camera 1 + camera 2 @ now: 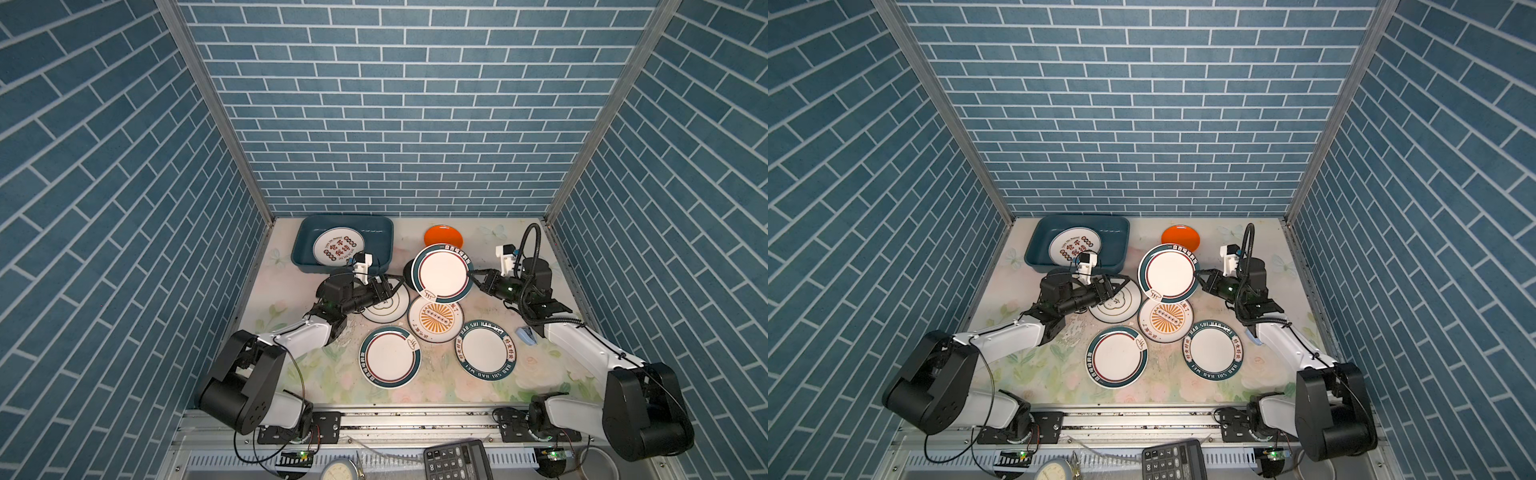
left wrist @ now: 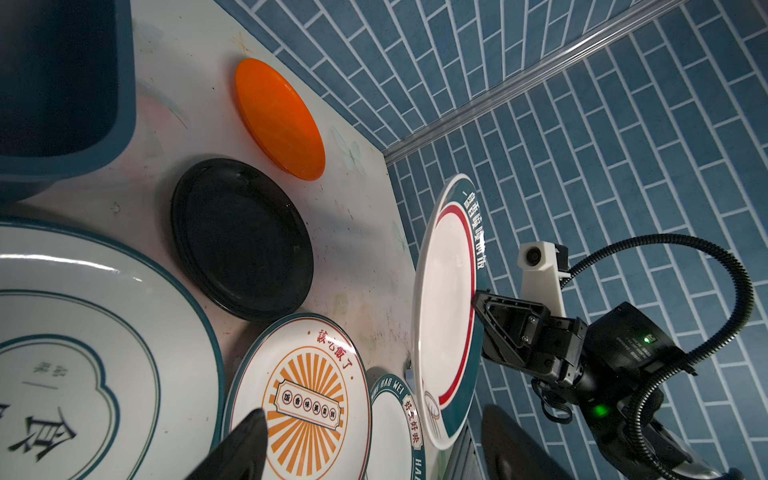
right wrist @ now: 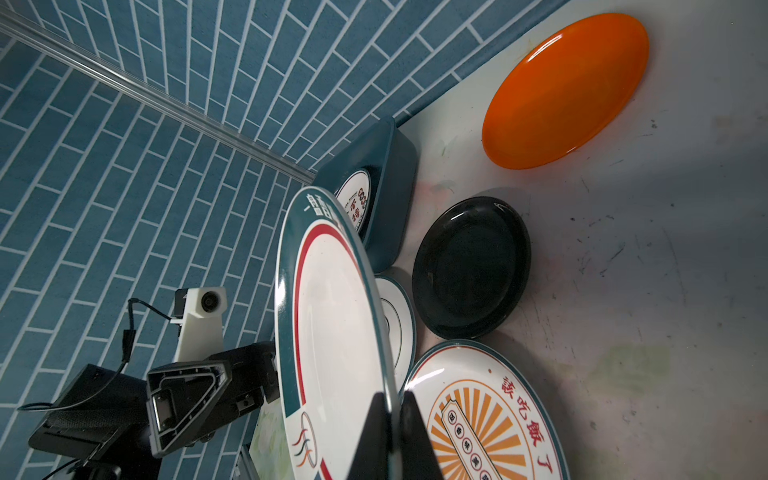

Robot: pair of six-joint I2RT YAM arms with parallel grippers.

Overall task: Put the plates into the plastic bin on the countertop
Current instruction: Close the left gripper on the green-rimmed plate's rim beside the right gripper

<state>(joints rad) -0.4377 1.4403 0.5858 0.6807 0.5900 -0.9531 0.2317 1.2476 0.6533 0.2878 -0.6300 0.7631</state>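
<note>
My right gripper (image 1: pixel 471 274) (image 3: pixel 392 395) is shut on the rim of a teal-rimmed white plate (image 1: pixel 442 272) (image 2: pixel 446 311), held tilted above the countertop (image 1: pixel 540 374). My left gripper (image 1: pixel 395 286) (image 2: pixel 374 449) stands open just beside that plate's opposite edge, over a cream plate (image 1: pixel 386 309). The plastic bin (image 1: pixel 386 232) at the back left holds one printed plate (image 1: pixel 338 246). On the countertop lie an orange plate (image 1: pixel 443 237), a black plate (image 2: pixel 241 241), a sunburst plate (image 1: pixel 435 319) and two teal-rimmed plates (image 1: pixel 390 357) (image 1: pixel 485 349).
A small blue object (image 1: pixel 527 336) lies by the right arm. Blue brick walls close in the back and both sides. A calculator (image 1: pixel 457 459) and a round dial (image 1: pixel 338 469) sit below the front rail.
</note>
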